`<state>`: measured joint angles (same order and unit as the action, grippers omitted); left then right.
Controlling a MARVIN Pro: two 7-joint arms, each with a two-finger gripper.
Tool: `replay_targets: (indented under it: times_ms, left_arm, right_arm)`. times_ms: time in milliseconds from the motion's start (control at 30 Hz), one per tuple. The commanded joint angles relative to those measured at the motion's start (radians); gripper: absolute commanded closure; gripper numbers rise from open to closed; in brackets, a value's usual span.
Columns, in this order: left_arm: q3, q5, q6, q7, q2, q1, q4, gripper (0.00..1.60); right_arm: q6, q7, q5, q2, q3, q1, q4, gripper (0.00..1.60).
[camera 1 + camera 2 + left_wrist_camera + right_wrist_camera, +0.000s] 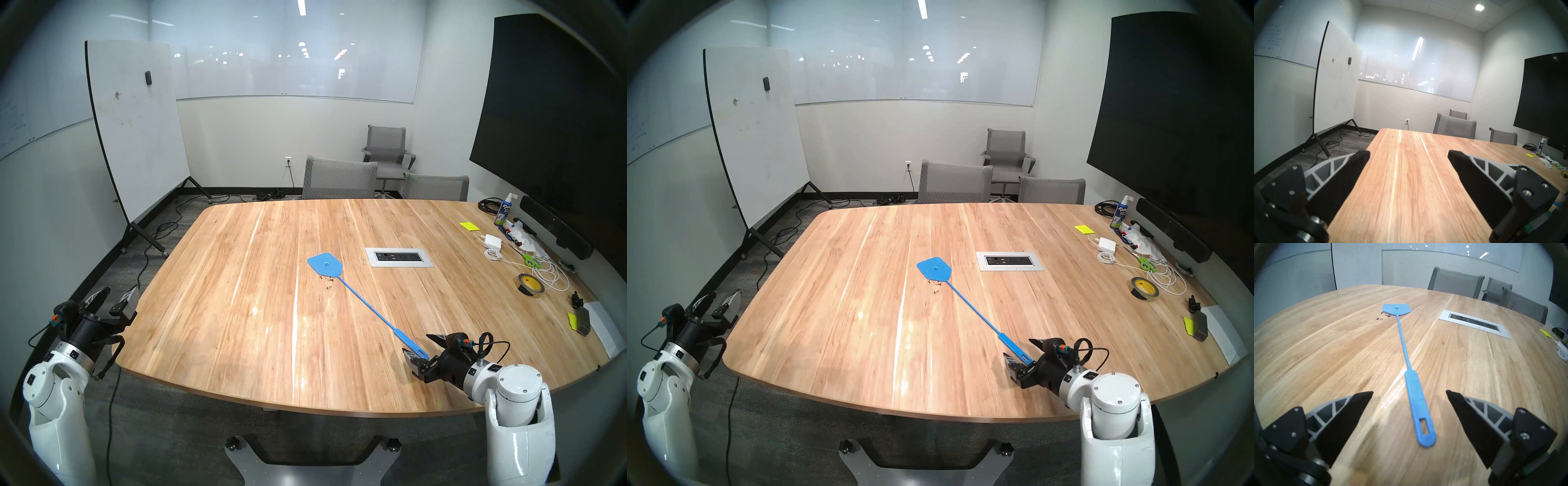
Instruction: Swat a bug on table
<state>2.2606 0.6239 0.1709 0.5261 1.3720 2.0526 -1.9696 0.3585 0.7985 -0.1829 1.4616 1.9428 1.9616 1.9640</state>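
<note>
Blue swatter [359,294] lying flat on table [237,322], head left of outlet panel [399,257], handle running back toward right gripper [418,349]. Bug [327,281], now a scatter of dark crumbs, on the wood just beside the swatter head's near edge, well left of the panel. Right gripper's jaws wide apart, straddling the handle end without touching it, holding nothing. Left gripper [117,295] far left of the panel, beyond the table's edge, jaws spread, empty
</note>
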Motion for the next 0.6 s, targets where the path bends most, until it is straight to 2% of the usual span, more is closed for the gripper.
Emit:
replay_targets:
  times_ms: [0, 567]
  left_arm:
    - [0.005, 0.001, 0.001, 0.000, -0.001, 0.002, -0.017, 0.00]
    - [0.006, -0.001, 0.002, 0.003, 0.002, -0.001, -0.016, 0.00]
  right_arm:
    - [-0.011, 0.027, 0.014, -0.030, 0.010, -0.026, -0.007, 0.00]
    - [-0.016, 0.101, -0.009, -0.103, -0.031, -0.085, -0.078, 0.00]
